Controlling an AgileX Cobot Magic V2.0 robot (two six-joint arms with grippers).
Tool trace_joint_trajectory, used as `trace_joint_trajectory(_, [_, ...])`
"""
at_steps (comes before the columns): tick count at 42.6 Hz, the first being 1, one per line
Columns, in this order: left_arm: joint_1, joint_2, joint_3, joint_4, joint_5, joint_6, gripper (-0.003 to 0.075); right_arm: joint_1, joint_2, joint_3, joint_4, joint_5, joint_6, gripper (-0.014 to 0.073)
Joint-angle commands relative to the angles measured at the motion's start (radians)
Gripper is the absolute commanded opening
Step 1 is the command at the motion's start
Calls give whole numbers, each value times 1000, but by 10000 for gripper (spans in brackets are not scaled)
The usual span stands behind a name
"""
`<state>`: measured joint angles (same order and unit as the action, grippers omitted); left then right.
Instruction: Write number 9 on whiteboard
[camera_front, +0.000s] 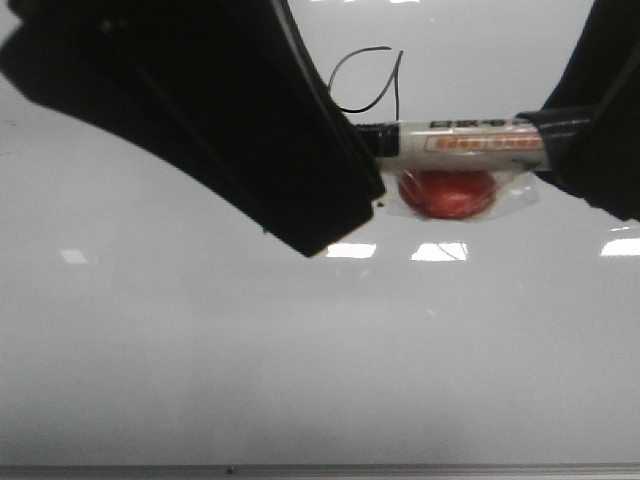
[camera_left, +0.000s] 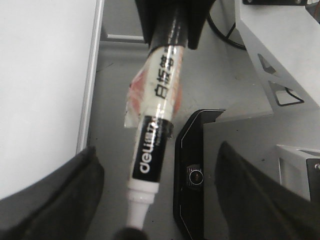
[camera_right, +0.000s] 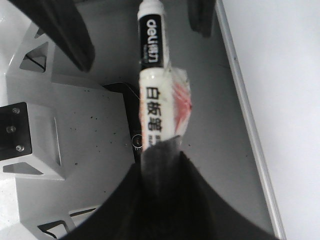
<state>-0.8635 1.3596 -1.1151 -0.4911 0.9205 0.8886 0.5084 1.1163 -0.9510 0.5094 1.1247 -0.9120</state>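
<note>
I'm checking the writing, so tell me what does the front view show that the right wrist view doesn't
Only the front view shows the number 9 drawn on the whiteboard, plus the light reflections on it. Only the right wrist view shows the right gripper shut on the marker's rear end, with the grey base and white brackets beneath. Both show the marker with its red tag, and the board.

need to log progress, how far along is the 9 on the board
Done: a thin black number 9, open loop and straight tail, already stands on the whiteboard. In hand: the right claw grips the marker, which is lifted off the board; the left claw is open around its tip. Left: apparently only recapping or putting the marker away.
</note>
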Motion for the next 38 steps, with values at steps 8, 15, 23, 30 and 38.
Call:
trace_joint_trajectory(8, [-9,1,-35,-58,-82,26,261,2,-21,-22,29,-18,-12,-58])
trace_joint_trajectory(15, [-9,1,-35,-58,-91,26,97,2,-21,-22,29,-18,-12,-56])
trace_joint_trajectory(23, [-9,1,-35,-58,-91,26,-13,2,-21,-22,29,-20,-12,126])
trace_joint_trajectory(30, [-9,-2,-35,-30,-81,-1,-19,-2,-22,-22,25,-20,0,450])
trace_joint_trajectory(38, [-9,-48,-35,206,-79,-220,-19,-80,-61,-22,-129,-24,210,507])
